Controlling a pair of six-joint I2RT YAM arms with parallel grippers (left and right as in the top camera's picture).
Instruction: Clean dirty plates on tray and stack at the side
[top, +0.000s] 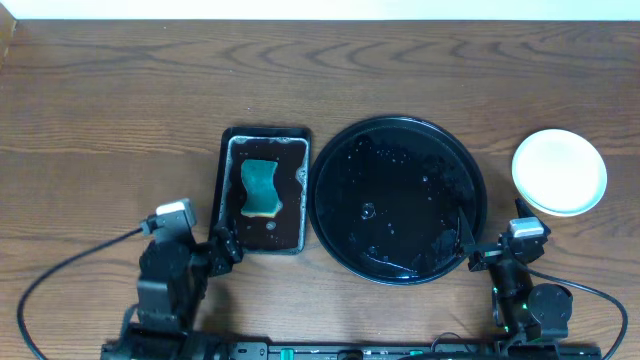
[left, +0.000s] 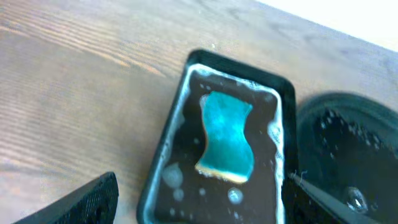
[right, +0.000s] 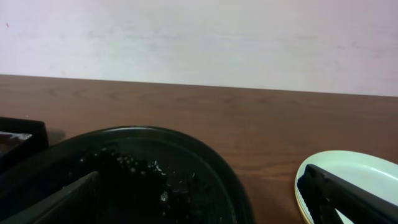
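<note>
The round glossy black tray (top: 330, 215) lies mid-table, wet with droplets, and no plate rests on it. The plates (top: 559, 172) sit in a stack on the wood to its right, the top one pale and clean. In the right wrist view the plates (right: 373, 169) show at the lower right and the tray (right: 214, 163) at the lower left. My right gripper (top: 475, 250) hovers open over the tray's near right rim, holding nothing. Near the front left, my left gripper (top: 224, 248) is open and holds nothing.
A small rectangular black tray (top: 229, 200) holding a green sponge (top: 261, 187) in soapy water lies just left of the round tray. In the left wrist view the sponge (left: 225, 134) lies ahead, between my fingers. Cables trail along the front edge.
</note>
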